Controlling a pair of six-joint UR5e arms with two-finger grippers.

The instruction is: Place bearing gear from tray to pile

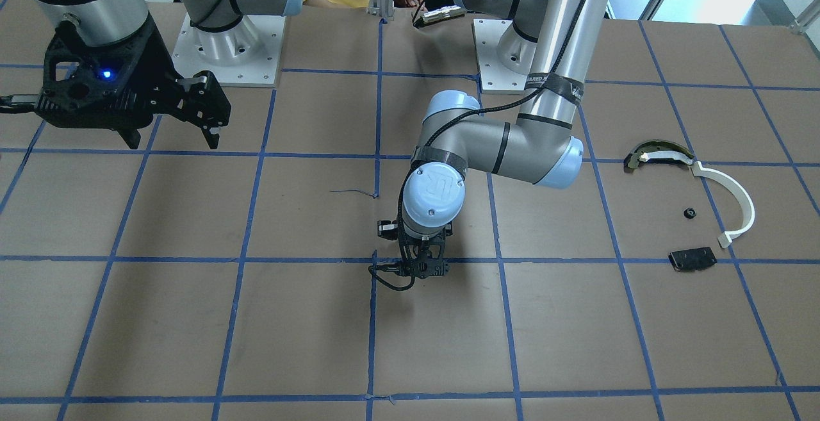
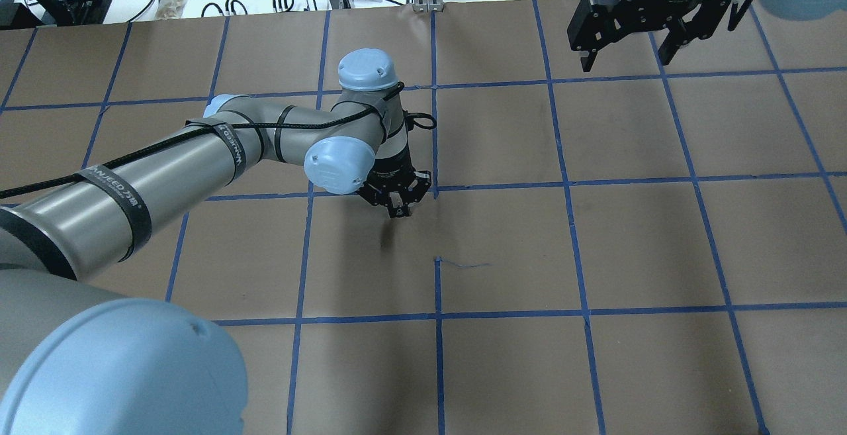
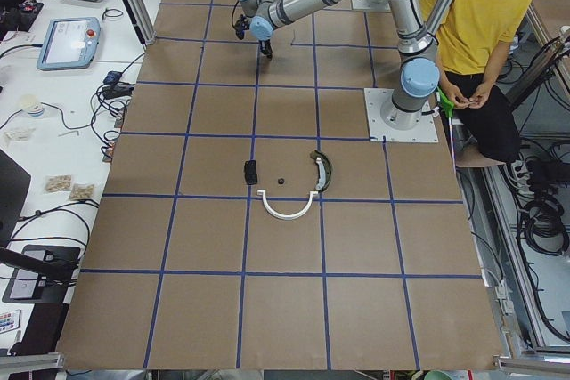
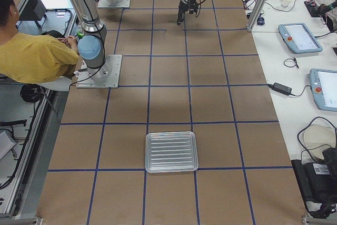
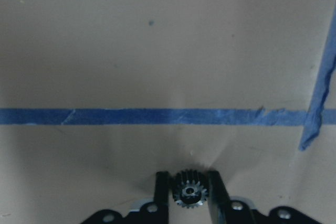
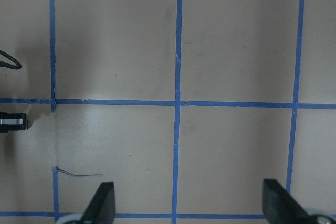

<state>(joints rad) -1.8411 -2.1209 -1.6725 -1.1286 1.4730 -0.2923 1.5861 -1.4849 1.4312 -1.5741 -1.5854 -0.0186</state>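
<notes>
**Gear held in the left gripper, to be carried to the pile**

The pile (image 1: 690, 213) lies in the left half of the table, between its centre and its left end edge. It consists of a white arc strip (image 1: 748, 206), a dark-and-tan curved piece (image 1: 660, 154), a black plate (image 1: 692, 259) and a small black round part (image 3: 282, 181) between them.

The step in hand, as I judge it, is the carry. The left arm should travel toward the left end edge at a steady height, with a firm grip so that the small gear does not turn or slip. It should come down low inside the group, beside the round part, and only then release. In this way the gear will not roll away or push the thin strip.

The left gripper (image 1: 423, 270) hangs near the centre of the table, low above a blue tape line (image 5: 157, 116). Its jaws are almost closed, with only the bearing gear (image 5: 190, 191) between them. The two fingertips press on its teeth from both sides.

The right gripper (image 2: 625, 61) is held high above the right half of the table. Its jaws are wide apart and there is nothing between them.

The tray (image 4: 171, 169) lies toward the right end edge.
</notes>
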